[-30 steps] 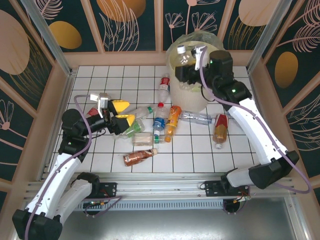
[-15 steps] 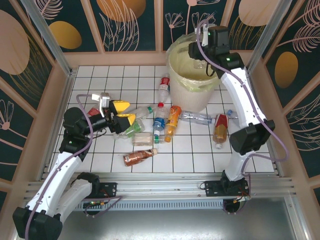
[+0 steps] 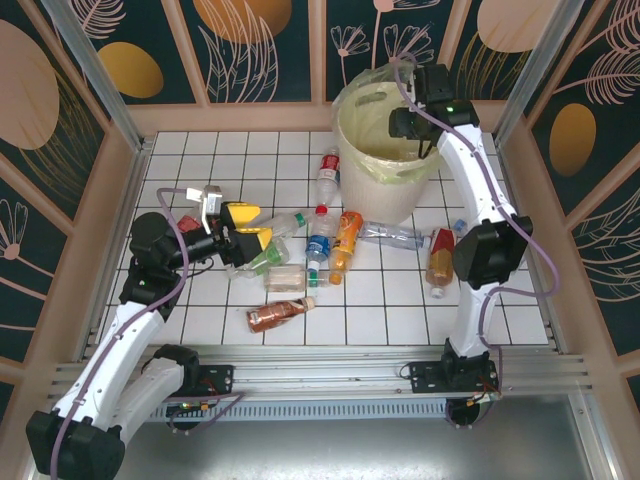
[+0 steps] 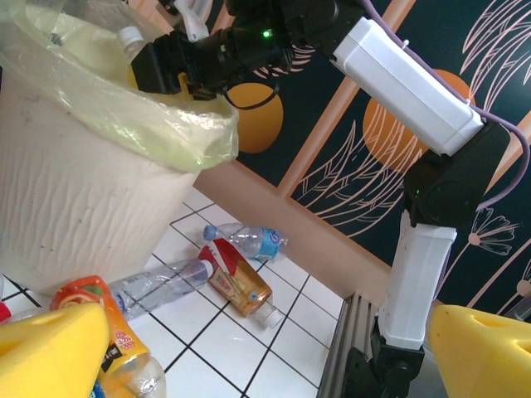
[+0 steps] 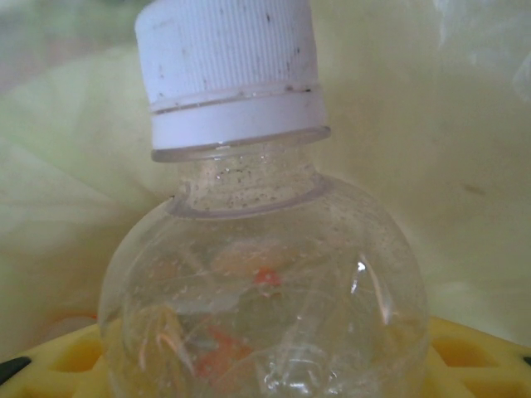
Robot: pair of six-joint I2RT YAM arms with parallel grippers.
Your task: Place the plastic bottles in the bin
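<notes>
Clear plastic with a white cap (image 5: 228, 70): that's the bottle (image 5: 265, 282) pinched in my right hand (image 3: 403, 124), yellow fingers (image 5: 70, 361) pressed to either side of its body, cap pointing away from them. I'm holding it over the mouth of the bin (image 3: 372, 190), toward its right side, above the clear bag lining. My left hand (image 3: 249, 226) is spread wide with nothing in it, high over the tabletop (image 3: 400, 300), right beside the heap of bottles (image 3: 300, 250). An orange-labelled bottle (image 4: 116, 332) sits just by one finger. A red-labelled one (image 4: 241, 286) lies further off, past the bin's base.
</notes>
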